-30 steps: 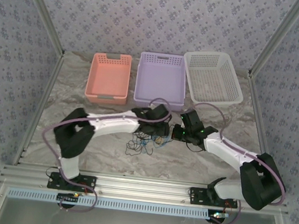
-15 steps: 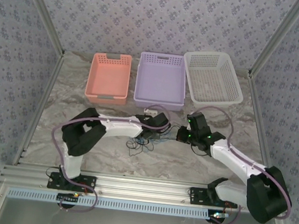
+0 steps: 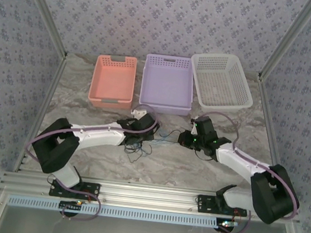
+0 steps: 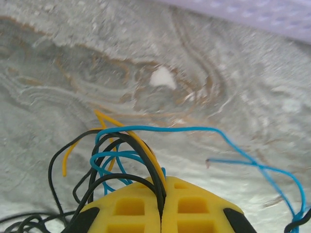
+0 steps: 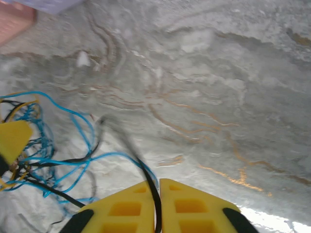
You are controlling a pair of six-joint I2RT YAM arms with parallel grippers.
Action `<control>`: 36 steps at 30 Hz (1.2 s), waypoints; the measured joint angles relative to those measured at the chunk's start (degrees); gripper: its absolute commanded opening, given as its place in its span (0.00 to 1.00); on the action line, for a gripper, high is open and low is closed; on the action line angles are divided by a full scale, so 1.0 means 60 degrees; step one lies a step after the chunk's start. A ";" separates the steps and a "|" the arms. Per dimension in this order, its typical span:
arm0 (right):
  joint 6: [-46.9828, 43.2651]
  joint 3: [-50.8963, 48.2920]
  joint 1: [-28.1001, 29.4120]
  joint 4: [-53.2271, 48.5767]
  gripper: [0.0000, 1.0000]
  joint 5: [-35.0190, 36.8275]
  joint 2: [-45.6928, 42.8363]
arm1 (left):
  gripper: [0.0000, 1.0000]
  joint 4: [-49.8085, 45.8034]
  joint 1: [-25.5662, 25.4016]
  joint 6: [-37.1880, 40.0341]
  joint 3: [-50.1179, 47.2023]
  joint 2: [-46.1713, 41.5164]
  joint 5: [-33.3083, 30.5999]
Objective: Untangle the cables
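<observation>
Two grips, one purpose: my left tool (image 4: pixel 161 199) clamps the cables (image 4: pixel 170 128), my right tool (image 5: pixel 156 196) pinches a black cable (image 5: pixel 146 172), so pulling apart should loosen them.

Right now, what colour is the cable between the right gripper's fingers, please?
Black; the cable in the right gripper shows best in the right wrist view.

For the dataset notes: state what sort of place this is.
Likely a robot test cell: wallpapered enclosure panels, an aluminium rail carrying the arm bases, and a marbled tabletop with three plastic baskets.
</observation>
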 measured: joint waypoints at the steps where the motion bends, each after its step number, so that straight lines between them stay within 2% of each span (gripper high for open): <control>1: 0.0022 -0.0069 -0.0044 -0.0033 0.23 0.0131 0.0106 | 0.00 -0.0011 0.0069 0.0135 -0.0131 0.0000 0.0000; 5: 0.0007 -0.0306 -0.0084 -0.0408 0.37 0.0506 0.0084 | 0.00 -0.0102 0.0211 0.0597 -0.0353 0.0117 0.0080; 13: -0.0783 0.0120 0.0182 -0.0743 0.48 0.0514 -0.0361 | 0.00 0.0000 0.0025 0.1147 -0.0346 0.0470 0.0386; 19: -0.1945 0.1439 0.0357 -0.0554 0.50 -0.0131 0.1388 | 0.00 -0.0004 0.0029 0.1311 -0.0331 0.0470 0.0393; 21: -0.2171 0.1829 0.0517 -0.0350 0.45 -0.0299 0.2062 | 0.00 -0.0007 0.0029 0.1326 -0.0324 0.0470 0.0415; 22: -0.2244 0.1993 0.0608 -0.0273 0.40 -0.0364 0.2368 | 0.00 -0.0015 0.0029 0.1348 -0.0313 0.0470 0.0423; 28: -0.2135 0.2510 0.0805 0.0029 0.00 -0.0331 0.3544 | 0.00 -0.0095 0.0029 0.1384 -0.0266 0.0474 0.0419; 32: -0.1920 0.2251 0.0794 0.0160 0.00 0.0011 0.3486 | 0.00 -0.0215 0.0036 0.1384 -0.0222 0.0466 0.0328; 36: -0.1803 0.1643 0.0776 0.0000 0.00 0.0353 0.2222 | 0.00 -0.0361 0.0321 0.1322 -0.0342 0.0310 0.0211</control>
